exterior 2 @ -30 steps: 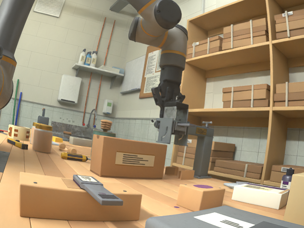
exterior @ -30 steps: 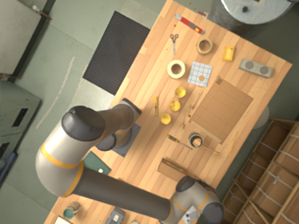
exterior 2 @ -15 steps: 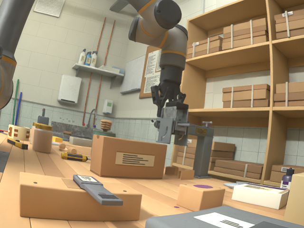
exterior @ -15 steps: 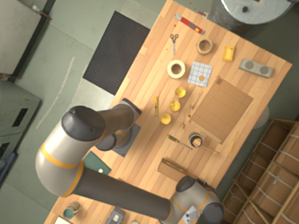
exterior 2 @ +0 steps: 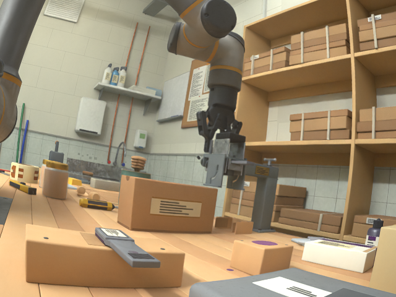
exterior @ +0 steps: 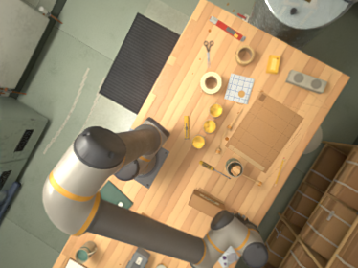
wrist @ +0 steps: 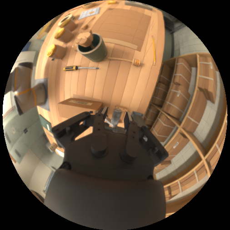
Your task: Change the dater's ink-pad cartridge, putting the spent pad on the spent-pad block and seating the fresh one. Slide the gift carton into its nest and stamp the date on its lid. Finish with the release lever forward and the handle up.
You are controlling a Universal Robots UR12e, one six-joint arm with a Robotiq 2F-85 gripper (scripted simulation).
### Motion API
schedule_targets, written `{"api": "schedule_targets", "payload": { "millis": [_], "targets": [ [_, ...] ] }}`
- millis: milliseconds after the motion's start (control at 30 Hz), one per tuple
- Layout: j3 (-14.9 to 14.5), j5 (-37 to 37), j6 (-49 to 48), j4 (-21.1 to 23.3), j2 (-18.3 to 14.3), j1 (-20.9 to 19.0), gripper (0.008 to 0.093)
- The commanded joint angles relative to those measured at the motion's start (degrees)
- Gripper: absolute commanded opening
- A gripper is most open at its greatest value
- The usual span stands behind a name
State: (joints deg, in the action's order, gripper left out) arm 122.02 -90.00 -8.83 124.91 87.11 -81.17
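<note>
The gift carton [exterior 2: 167, 204] stands on the bench just left of the dater [exterior 2: 238, 174], whose grey post rises from the bench and carries a metal head at its top. My gripper [exterior 2: 220, 134] is directly above that head, open and holding nothing, and the dater's handle [wrist: 116, 116] shows between the fingers in the wrist camera. A tan block with a purple spot [exterior 2: 260, 255] sits nearer the front. A white box [exterior 2: 337, 254] lies to its right. The carton appears in the wrist camera left of the fingers [wrist: 79, 106].
The shelving full of brown boxes [exterior 2: 320, 105] stands close behind the dater. A long tan block with a grey tool [exterior 2: 102, 255] lies at the front. A screwdriver [exterior 2: 96, 204], jars [exterior 2: 54, 180] and a green pot [wrist: 92, 48] are further along the bench.
</note>
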Motion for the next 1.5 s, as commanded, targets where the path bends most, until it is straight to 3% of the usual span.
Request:
{"api": "schedule_targets", "payload": {
  "millis": [0, 267, 733, 1133, 1467],
  "targets": [
    [0.0, 0.0, 0.0, 0.0, 0.0, 0.0, 0.048],
    [-0.5, 0.0, 0.0, -0.9, 0.5, 0.0, 0.048],
    [-3.3, 0.0, 0.0, -6.4, 3.2, 0.0, 0.048],
    [-4.0, 0.0, 0.0, -7.6, 3.7, 0.0, 0.048],
    [-7.0, 0.0, 0.0, -12.4, 5.6, 0.0, 0.048]
  ]
}}
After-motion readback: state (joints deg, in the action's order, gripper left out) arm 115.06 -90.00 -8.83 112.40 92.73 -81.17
